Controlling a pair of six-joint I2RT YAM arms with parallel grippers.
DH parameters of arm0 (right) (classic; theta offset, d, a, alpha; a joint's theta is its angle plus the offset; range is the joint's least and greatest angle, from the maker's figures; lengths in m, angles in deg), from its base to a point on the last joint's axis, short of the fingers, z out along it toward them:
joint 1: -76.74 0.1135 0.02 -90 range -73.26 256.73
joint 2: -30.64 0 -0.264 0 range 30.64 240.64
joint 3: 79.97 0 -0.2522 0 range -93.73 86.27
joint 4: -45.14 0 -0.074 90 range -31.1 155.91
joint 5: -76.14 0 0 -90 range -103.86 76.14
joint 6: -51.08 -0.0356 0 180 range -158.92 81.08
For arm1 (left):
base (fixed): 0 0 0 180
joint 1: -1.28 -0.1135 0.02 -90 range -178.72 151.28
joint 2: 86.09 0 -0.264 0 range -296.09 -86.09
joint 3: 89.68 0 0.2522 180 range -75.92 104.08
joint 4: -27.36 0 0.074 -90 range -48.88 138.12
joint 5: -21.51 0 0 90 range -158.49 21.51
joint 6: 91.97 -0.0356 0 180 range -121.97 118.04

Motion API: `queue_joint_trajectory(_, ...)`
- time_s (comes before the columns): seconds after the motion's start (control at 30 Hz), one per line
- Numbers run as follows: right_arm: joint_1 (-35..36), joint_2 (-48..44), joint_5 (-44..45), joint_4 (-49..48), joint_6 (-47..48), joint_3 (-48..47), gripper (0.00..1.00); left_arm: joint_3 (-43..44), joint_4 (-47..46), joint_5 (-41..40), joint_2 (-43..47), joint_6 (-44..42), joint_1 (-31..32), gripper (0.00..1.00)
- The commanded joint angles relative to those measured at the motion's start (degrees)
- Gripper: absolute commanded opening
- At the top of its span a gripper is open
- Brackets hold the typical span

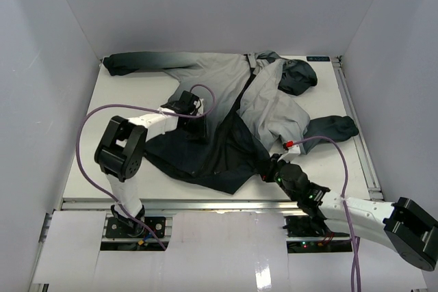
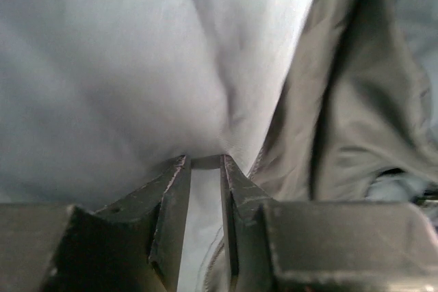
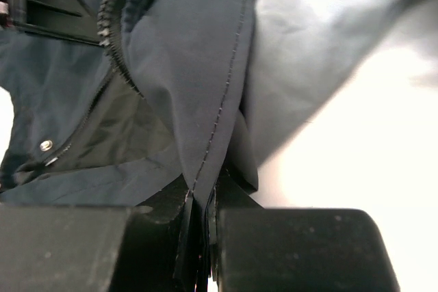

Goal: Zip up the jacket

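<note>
As left claw (image 2: 204,162) moves over the jacket (image 1: 274,97), right claw (image 3: 198,195) clamps its dark hem.

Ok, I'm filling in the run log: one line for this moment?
jacket front open | left pincer part open at grey fabric | right pincer clamping dark front edge

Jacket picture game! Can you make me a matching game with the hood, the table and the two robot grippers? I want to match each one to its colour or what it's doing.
Things:
1. hood
2. table
3. left gripper
4. right gripper

Matches:
A. shut on a dark, stitched fold of the jacket
B. white
C. dark charcoal, at the table's far side
D. tips at puckered light grey fabric

Pairs: 1-C, 2-B, 3-D, 4-A.
</note>
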Motion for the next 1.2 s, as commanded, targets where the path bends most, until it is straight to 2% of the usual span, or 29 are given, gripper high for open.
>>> queue_joint_trajectory(0.0,0.0,4.0,6.7,-5.2,-0.6,7.0,0.08,3.2,-7.1,2.9,-7.8,2.4,0.1,0.36)
queue_joint_trajectory(0.07,-0.2,5.4,7.6,-8.2,2.8,6.7,0.08,5.9,-8.7,4.7,-11.3,2.6,-0.5,0.36)
queue_joint_trajectory(0.23,-0.8,8.5,7.0,-10.5,11.6,3.7,0.08,19.4,-8.8,8.6,-19.7,2.8,-3.2,0.36)
queue_joint_trajectory(0.33,-1.1,10.2,5.6,-10.2,14.8,-0.1,0.08,26.2,-8.4,9.5,-21.1,2.9,-5.5,0.37)
queue_joint_trajectory(0.43,-1.1,12.5,4.5,-9.2,15.1,-0.7,0.08,28.2,-6.6,10.4,-18.8,2.2,-6.7,0.42)
queue_joint_trajectory(0.57,-1.1,17.5,2.1,-13.1,15.3,-0.2,0.08,20.4,-7.0,6.5,-8.9,0.2,-5.2,0.47)
queue_joint_trajectory(0.67,-1.1,21.4,1.6,-14.0,16.2,-1.5,0.08,7.8,-11.4,4.4,-0.4,-1.1,-2.9,0.47)
queue_joint_trajectory(0.77,-1.1,23.4,0.9,-13.9,16.9,-2.8,0.08,-1.7,-17.4,6.9,7.2,-2.5,0.9,0.47)
queue_joint_trajectory(0.93,-1.1,21.3,-0.5,-13.3,17.7,-3.2,0.08,-14.4,-26.6,12.5,15.8,0.5,8.7,0.47)
queue_joint_trajectory(1.17,-1.1,17.4,-0.8,-10.5,18.1,-3.8,0.08,-26.6,-29.0,5.9,23.5,4.2,15.5,0.44)
